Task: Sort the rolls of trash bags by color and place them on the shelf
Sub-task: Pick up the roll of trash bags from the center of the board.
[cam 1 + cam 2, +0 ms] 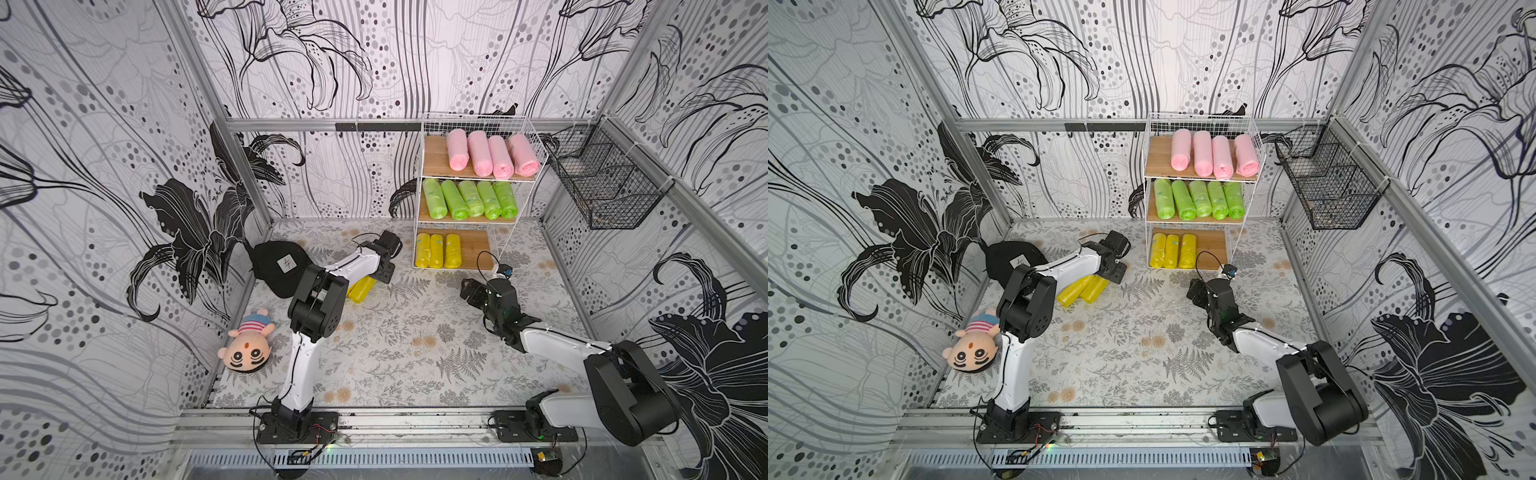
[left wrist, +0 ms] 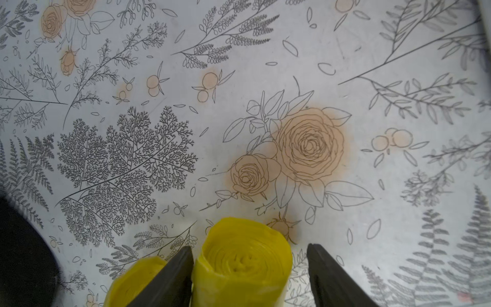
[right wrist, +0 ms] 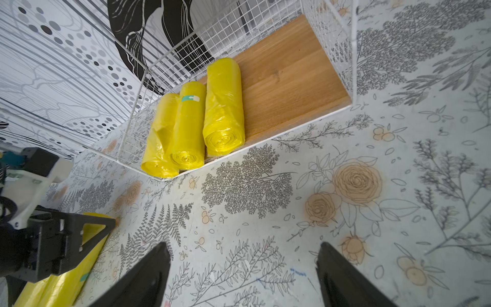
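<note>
Two loose yellow rolls (image 1: 1084, 290) lie side by side on the floral tabletop (image 1: 415, 340), left of the shelf (image 1: 476, 249). Its tiers hold four pink rolls (image 1: 490, 156) on top, five green rolls (image 1: 471, 199) in the middle and three yellow rolls (image 1: 436, 251) at the bottom beside bare board. The left gripper (image 2: 248, 247) straddles one roll (image 2: 241, 263), jaws apart, one finger touching it. The right gripper (image 3: 243, 244) hangs spread wide and empty before the shelf's bottom tier. Patterned walls (image 1: 104, 208) stand close behind the shelf; open tabletop stretches in front of it.
</note>
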